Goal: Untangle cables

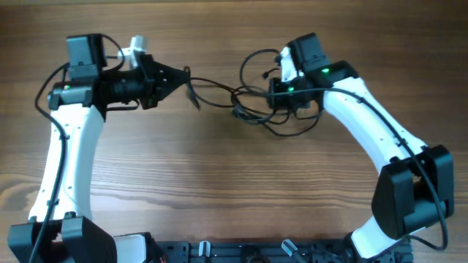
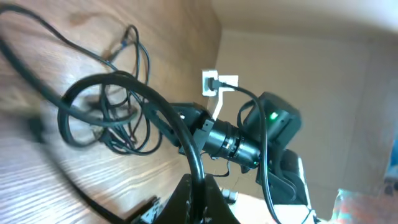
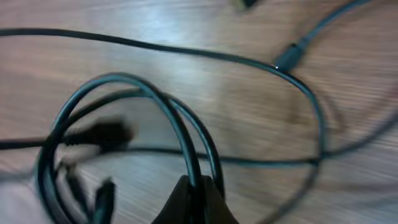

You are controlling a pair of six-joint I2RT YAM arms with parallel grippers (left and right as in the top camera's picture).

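The cables (image 1: 239,95) lie as a loose tangle on the wooden table (image 1: 219,183), near its far middle, between the two arms. The left pincer (image 1: 183,75) is closed on one strand, which runs from its tip to the right into the tangle. The right pincer (image 3: 199,190) is closed on two looped strands at the right edge of the tangle, and the other loops are spread just beside it.

— How is the left arm (image 1: 69,146) held?
— Bent at the elbow, wrist turned inward; the left gripper (image 1: 183,76) is clamped on the cables (image 2: 176,132).
— And the right arm (image 1: 365,117)?
— Likewise folded inward; the right gripper (image 1: 276,96) is pinched onto a looped strand.
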